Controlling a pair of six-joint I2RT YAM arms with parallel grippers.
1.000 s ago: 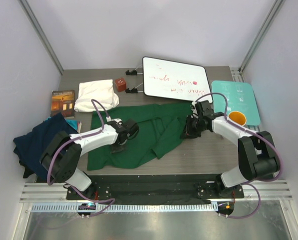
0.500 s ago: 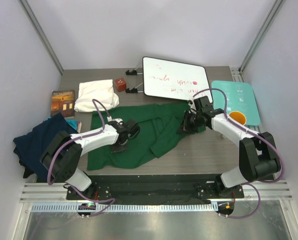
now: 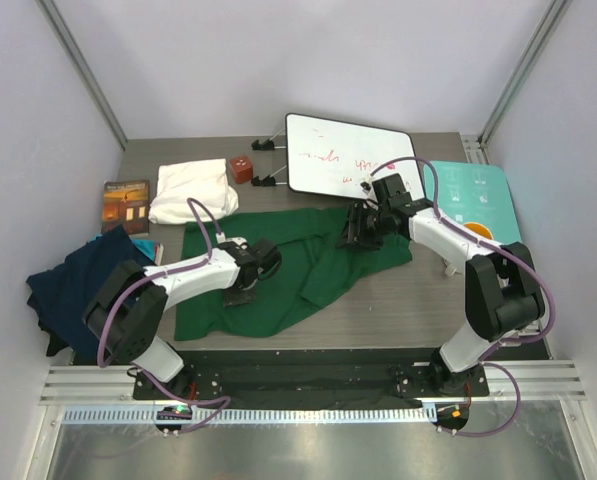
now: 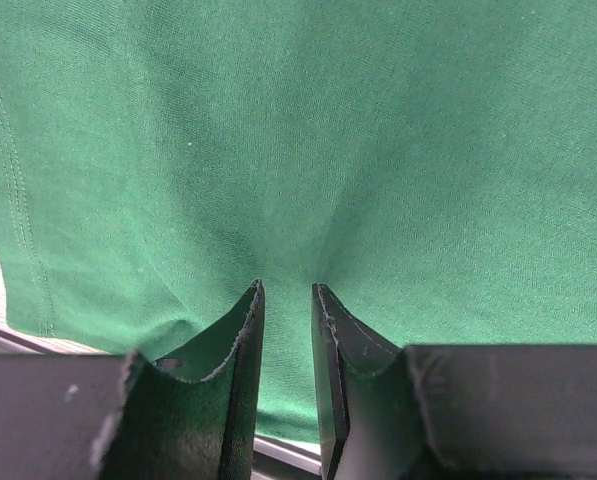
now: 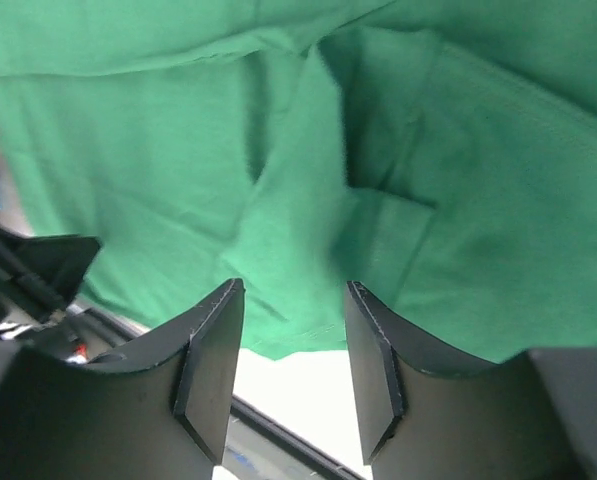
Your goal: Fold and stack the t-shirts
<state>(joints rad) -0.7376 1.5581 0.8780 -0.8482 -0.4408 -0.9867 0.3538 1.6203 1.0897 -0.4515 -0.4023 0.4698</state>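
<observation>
The dark green t-shirt point(image 3: 298, 270) lies spread and creased across the middle of the table. My left gripper point(image 3: 240, 285) presses down on its left half. Its jaws stand narrow at the tips point(image 4: 286, 288), and creases in the green cloth point(image 4: 328, 150) run into the gap between them. My right gripper point(image 3: 355, 228) hangs open over the shirt's far right edge, by the whiteboard. Nothing sits between its fingers point(image 5: 290, 285), and folded green cloth point(image 5: 178, 150) lies beneath. The navy t-shirt point(image 3: 73, 285) is heaped at the left edge. The cream-white t-shirt point(image 3: 190, 190) lies folded at the back left.
A whiteboard point(image 3: 348, 155) on clips stands at the back, close behind my right gripper. A teal board point(image 3: 473, 200) and an orange mug point(image 3: 475, 236) sit at the right. A brown book point(image 3: 126, 203) and a small red-brown cube point(image 3: 241, 168) lie at the back left.
My right gripper has moved back and to the left over the green shirt's far edge and opened, letting the cloth go. The left gripper has not moved.
</observation>
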